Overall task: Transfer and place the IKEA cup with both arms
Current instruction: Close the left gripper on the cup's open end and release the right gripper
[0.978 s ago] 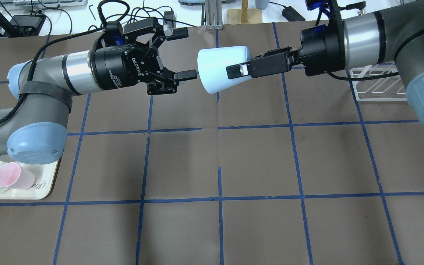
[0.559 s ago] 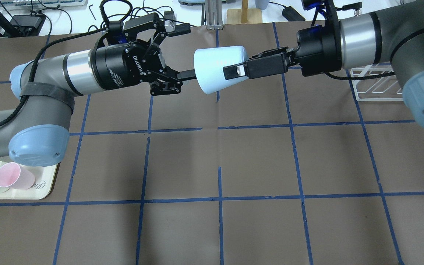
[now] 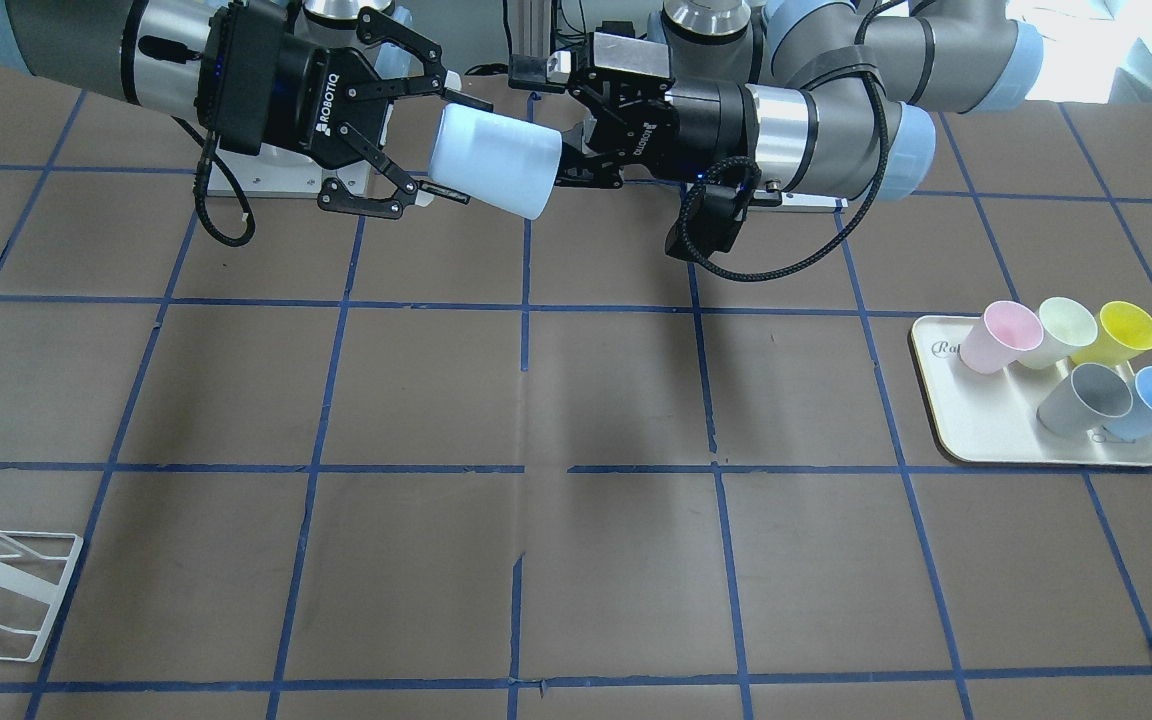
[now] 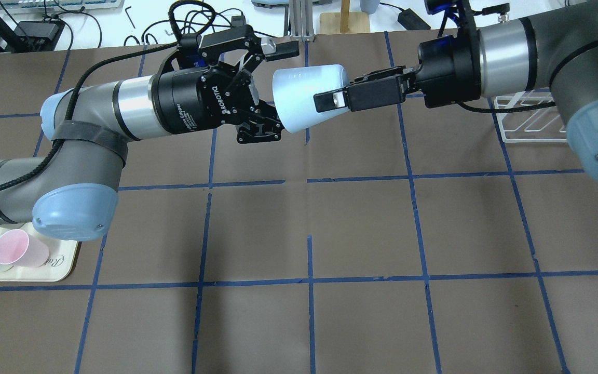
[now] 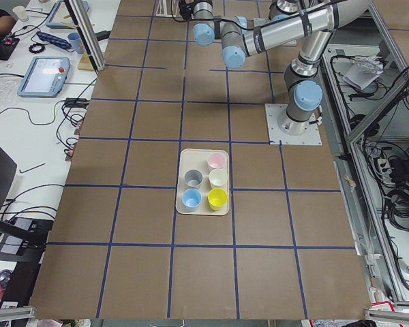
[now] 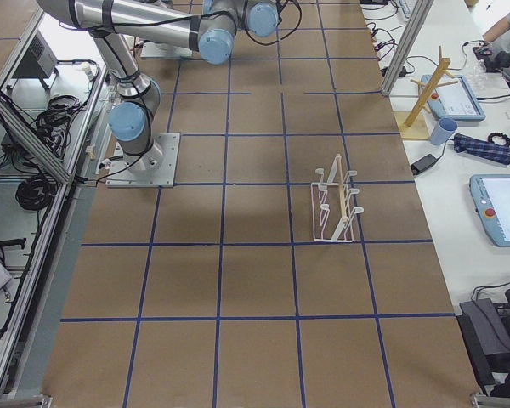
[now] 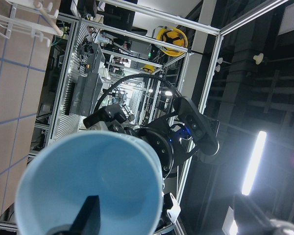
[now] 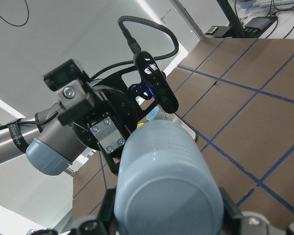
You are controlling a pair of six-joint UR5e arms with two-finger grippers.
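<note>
- Handover step: right claw (image 3: pixel 436 138) grips the cup (image 4: pixel 304 98) by its base.
- Left claw (image 4: pixel 282 85) is wide, one finger inside the rim.
- Next, I judge: left pinches, right releases.

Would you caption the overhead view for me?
Right end effector holds pale-blue plastic tumbler; open left end effector straddles its rim.

The silver-grey jointed left arm (image 4: pixel 86 156) and right arm (image 4: pixel 563 47) wear pale-blue screwed caps. The black two-finger left hand (image 4: pixel 280 80) and right hand (image 3: pixel 436 138) bear white ROBOTIQ lettering. A black braided cable (image 4: pixel 93 70) follows the left arm.
</note>
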